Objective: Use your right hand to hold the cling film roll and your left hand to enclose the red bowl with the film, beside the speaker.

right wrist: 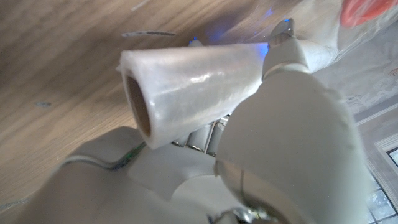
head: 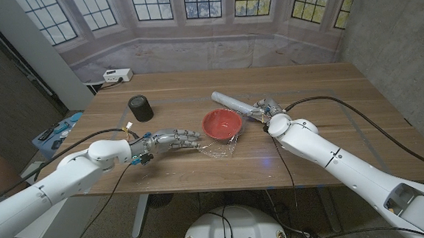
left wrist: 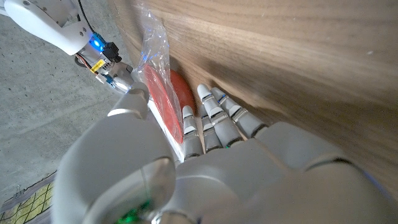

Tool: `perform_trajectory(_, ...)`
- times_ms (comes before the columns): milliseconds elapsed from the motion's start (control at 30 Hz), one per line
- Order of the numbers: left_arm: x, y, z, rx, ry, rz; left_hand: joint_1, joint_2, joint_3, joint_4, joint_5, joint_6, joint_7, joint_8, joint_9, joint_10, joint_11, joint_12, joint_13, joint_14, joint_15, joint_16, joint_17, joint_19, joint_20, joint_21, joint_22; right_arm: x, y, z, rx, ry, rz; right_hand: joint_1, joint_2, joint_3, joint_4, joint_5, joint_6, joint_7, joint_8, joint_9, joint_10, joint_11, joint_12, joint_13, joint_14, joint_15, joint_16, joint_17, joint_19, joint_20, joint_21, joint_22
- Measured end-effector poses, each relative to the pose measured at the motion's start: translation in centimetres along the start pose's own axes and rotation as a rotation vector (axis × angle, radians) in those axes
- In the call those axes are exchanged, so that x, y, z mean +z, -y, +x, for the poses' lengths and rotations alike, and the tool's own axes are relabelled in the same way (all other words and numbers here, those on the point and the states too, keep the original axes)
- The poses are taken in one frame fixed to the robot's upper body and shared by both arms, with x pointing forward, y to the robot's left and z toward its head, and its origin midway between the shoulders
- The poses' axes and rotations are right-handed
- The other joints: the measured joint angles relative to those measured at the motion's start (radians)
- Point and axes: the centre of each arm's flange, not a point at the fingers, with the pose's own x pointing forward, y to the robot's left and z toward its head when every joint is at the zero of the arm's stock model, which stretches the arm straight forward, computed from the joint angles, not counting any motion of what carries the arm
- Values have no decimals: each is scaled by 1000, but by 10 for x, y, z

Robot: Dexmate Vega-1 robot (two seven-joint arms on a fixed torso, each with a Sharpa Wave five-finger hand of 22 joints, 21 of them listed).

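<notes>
Cling film [head: 221, 148] crumpled loose on the table [head: 328, 90] at the near side of the red bowl [head: 220, 123], draped over the bowl's near rim and already lying across the top. Left hand [head: 170, 140] just left of the bowl, fingers [left wrist: 211, 115] extended and close together toward the film's edge; whether any film is pinched, impossible to tell. Right hand [head: 269, 114] wrapped around the cling film roll [head: 235, 103], the roll lying slantwise just behind and right of the bowl. Likely trouble: film clinging to itself in a wad rather than spreading, through a pull with too little tension from the roll; light bowl dragged or tipped toward the near edge, through a sideways tug; roll twisting in the grip and spilling more slack. Farther back and to the left, speaker [head: 140, 108] well apart from the bowl, so the wrapped bowl probably short of its place beside it.
</notes>
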Motion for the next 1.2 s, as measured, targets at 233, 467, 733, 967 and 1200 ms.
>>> perform_trajectory(233,-2,-1,-1,15,-2,8,0,0,-10,-2,0,-19,-5,0,-7,-23,-1,0,-14,-9,-9,0,-10,-5,-5,0,1,5,3,-1,-8,14,-2,0,0,0,0,0,0,0,0,-1,0,0,0,-3,0,0,-7,4,0,0,0,0)
perform_trajectory(467,-2,-2,-1,26,0,21,0,0,-18,-2,0,-19,-5,0,-9,-23,-1,0,-20,-9,-9,0,-16,-5,-5,0,1,10,6,-1,-17,28,-8,0,0,0,0,0,0,0,0,0,0,0,0,-5,0,0,-7,5,0,0,0,0)
perform_trajectory(733,-2,-3,2,33,5,27,0,0,-21,-4,0,-19,-5,6,-11,-23,-1,0,-27,-9,-9,8,-17,-5,-6,0,1,12,9,-2,-24,35,-12,1,-1,0,0,0,0,0,0,0,0,0,-1,-5,0,0,-7,4,0,0,4,-2)
perform_trajectory(967,-1,-4,4,36,8,37,0,0,-17,-8,0,-16,-9,9,-14,-23,-1,8,-36,-9,-9,8,-22,-5,-6,0,1,14,11,-1,-28,41,-11,0,0,0,0,0,0,0,-2,0,2,-2,-4,-6,0,0,-7,4,0,0,4,-2)
perform_trajectory(1200,0,-4,7,39,8,44,4,-4,-8,-23,0,-16,-9,14,-18,-22,-2,12,-47,-9,-9,16,-27,-5,-6,0,2,13,11,2,-26,41,-10,-1,1,0,0,0,0,0,-4,0,2,-2,-7,-5,0,0,-7,4,0,0,4,-2)
